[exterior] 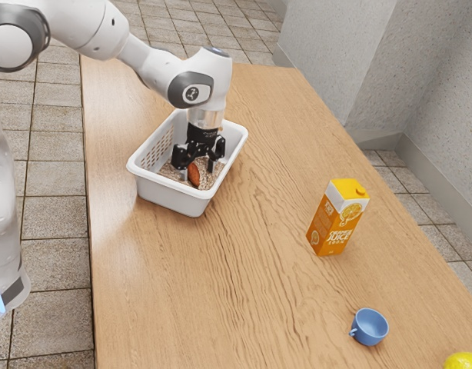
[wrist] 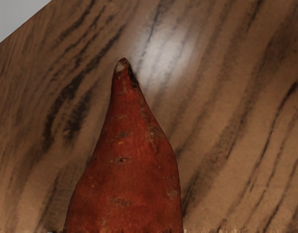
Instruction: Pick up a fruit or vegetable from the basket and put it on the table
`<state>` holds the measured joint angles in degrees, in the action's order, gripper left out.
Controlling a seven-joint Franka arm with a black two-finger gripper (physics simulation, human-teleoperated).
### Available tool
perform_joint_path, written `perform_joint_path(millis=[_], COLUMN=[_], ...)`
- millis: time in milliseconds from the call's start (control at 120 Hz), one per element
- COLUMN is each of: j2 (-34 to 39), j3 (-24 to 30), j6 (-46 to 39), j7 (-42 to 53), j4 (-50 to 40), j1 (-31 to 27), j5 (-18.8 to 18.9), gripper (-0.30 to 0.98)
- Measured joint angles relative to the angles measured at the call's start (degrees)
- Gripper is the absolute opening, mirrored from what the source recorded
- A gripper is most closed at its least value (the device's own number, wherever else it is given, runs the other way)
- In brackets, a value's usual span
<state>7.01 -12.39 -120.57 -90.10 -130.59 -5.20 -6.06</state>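
Exterior view, sweet potato (exterior: pixel 194 174), between parted fingers (exterior: pixel 211 164)

Wooden table (exterior: pixel 259 284) | white basket (exterior: pixel 171 197) | upright juice carton (exterior: pixel 334 224) | blue cup (exterior: pixel 370 328) | yellow thing (exterior: pixel 463 362) (partly seen)

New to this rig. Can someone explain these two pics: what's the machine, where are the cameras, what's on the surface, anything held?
It's a simulated robot arm at a wooden table. The exterior view is taken from beside the arm; the wrist view comes from a camera on its hand, looking past a reddish sweet potato.

The end effector is down in a white basket, fingers open around the sweet potato, so nothing is gripped. Also on the table: an orange juice carton, a blue cup and something yellow, partly cut off.
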Motion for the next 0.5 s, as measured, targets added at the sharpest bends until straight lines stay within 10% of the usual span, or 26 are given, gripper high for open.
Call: perform_joint_path(millis=[208,500], j2=[1.34,5.54], j3=[-0.01,1.85], j6=[0.58,3.11], j7=[-0.99,-2.68], j4=[-0.13,3.9], j1=[0.44,0.64], j5=[0.27,2.97], gripper=[0.16,0.15])
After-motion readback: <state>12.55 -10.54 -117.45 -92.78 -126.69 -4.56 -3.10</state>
